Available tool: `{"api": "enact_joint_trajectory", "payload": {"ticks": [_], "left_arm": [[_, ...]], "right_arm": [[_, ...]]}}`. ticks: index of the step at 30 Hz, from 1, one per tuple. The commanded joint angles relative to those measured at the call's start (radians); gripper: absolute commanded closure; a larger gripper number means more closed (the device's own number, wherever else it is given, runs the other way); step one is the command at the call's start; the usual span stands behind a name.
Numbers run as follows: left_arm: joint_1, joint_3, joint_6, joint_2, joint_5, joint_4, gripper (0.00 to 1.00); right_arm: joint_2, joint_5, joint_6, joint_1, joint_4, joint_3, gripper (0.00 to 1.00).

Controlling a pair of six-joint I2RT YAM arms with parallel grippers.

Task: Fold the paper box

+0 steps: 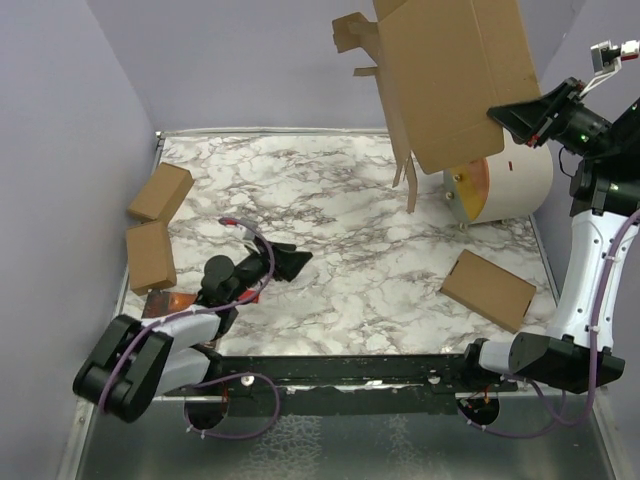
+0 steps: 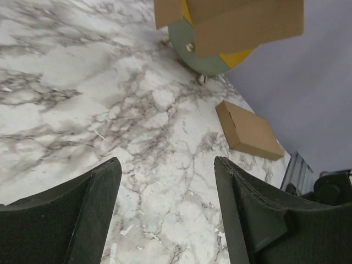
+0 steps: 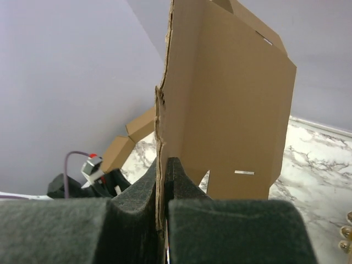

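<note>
The paper box (image 1: 450, 70), a large flat brown cardboard sheet with flaps and tabs, hangs high in the air at the back right. My right gripper (image 1: 508, 115) is shut on its lower right edge. In the right wrist view the right gripper (image 3: 165, 165) pinches the corrugated edge, and the paper box (image 3: 231, 99) rises upright beyond it. My left gripper (image 1: 285, 262) sits low over the marble table at the left, open and holding nothing. In the left wrist view the left gripper (image 2: 166, 165) shows only bare marble in its gap, and the paper box (image 2: 247, 22) is far off at the top.
Two small brown boxes (image 1: 160, 192) (image 1: 150, 255) lie at the left edge. A third small box (image 1: 488, 290) lies front right. A cream cylinder with an orange end (image 1: 505, 180) lies at the back right under the paper box. Lilac walls close in the table.
</note>
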Motion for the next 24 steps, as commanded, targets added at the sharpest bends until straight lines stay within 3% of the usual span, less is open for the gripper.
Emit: {"api": "enact_joint_trajectory", "payload": {"ticks": [1, 12, 20, 24], "left_arm": [[-0.125, 0.008, 0.071, 0.156, -0.120, 0.272, 0.29], [-0.311, 0.092, 0.227, 0.436, -0.336, 0.578, 0.26], [-0.331, 0.187, 0.269, 0.557, -0.433, 0.584, 0.28], [-0.330, 0.203, 0.276, 0.667, -0.513, 0.686, 0.32]], "right_arm": [[-0.035, -0.047, 0.094, -0.007, 0.082, 0.007, 0.99], [-0.031, -0.121, 0.323, -0.007, 0.302, 0.038, 0.99], [-0.044, -0.154, 0.468, -0.007, 0.463, 0.055, 0.99], [-0.046, -0.156, 0.520, -0.007, 0.521, 0.069, 0.99]]}}
